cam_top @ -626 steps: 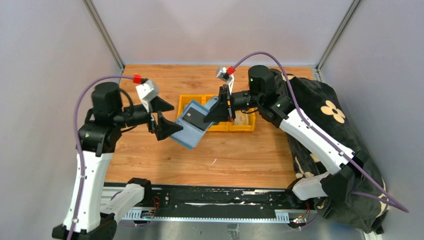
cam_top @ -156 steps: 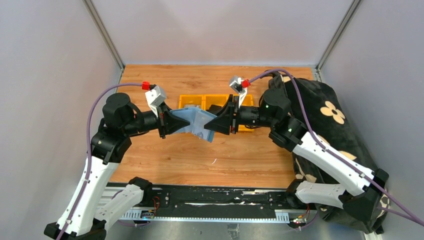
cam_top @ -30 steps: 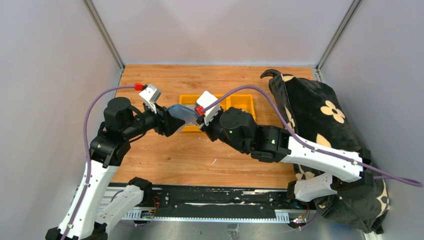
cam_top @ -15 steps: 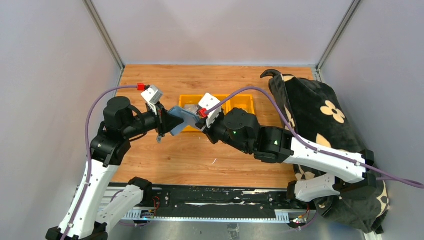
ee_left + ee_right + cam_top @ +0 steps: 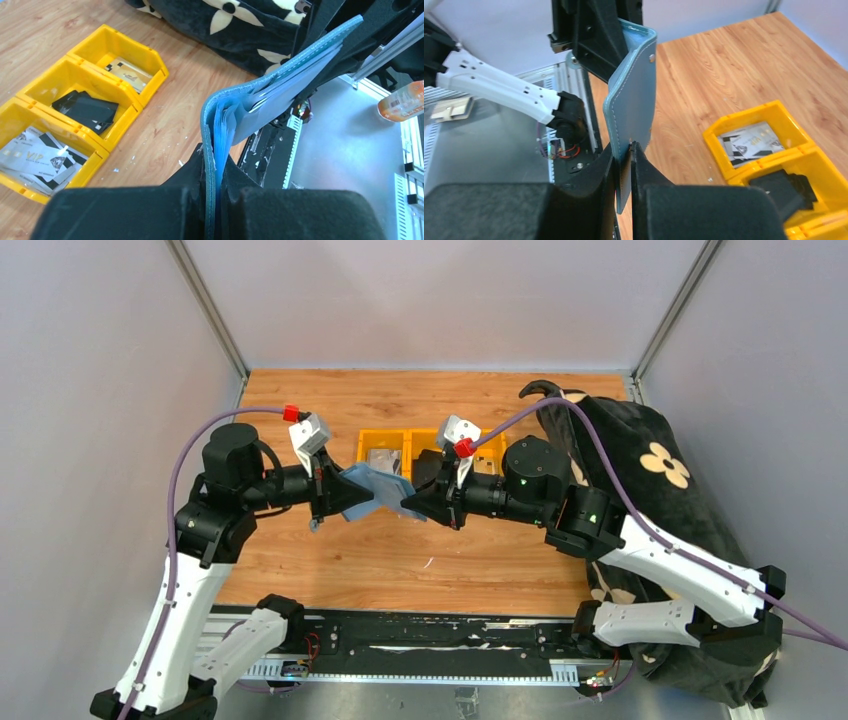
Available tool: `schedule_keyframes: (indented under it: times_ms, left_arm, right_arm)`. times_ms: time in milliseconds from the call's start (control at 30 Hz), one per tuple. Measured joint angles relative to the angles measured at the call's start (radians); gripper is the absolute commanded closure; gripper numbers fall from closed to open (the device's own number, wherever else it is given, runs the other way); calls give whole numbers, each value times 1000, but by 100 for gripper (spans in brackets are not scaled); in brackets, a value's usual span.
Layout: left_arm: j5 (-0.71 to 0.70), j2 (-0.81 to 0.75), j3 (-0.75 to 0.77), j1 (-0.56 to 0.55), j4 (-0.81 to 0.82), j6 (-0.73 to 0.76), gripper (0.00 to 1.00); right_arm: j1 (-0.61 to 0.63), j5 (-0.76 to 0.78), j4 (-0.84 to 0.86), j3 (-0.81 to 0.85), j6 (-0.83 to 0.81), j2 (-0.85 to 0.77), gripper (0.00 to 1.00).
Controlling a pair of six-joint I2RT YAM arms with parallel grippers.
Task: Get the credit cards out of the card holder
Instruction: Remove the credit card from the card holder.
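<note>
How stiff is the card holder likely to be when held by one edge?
Probably floppy: in the left wrist view the card holder bends over just above where the left end effector pinches it. It is likely light, since thin edge pinches carry it in the air. Its layers fan apart at the fold, so anything inside may slide out when it is tilted.

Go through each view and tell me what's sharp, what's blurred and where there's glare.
Top external: evenly lit, sharp throughout, soft shadows only; the card holder is small. Left wrist: the left gripper is dark and soft up close, the yellow bins crisp, the metal plate bright. Right wrist: the right gripper is blurred, the card holder's face sharp with mild sheen.
</note>
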Motion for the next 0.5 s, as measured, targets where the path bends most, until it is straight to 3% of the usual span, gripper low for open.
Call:
schedule_keyframes:
  times_ms: [500]
  left_arm:
    - [48, 2, 10, 1, -17, 21, 100]
  right_arm:
    - [-14, -160, 44, -9, 47, 5, 75]
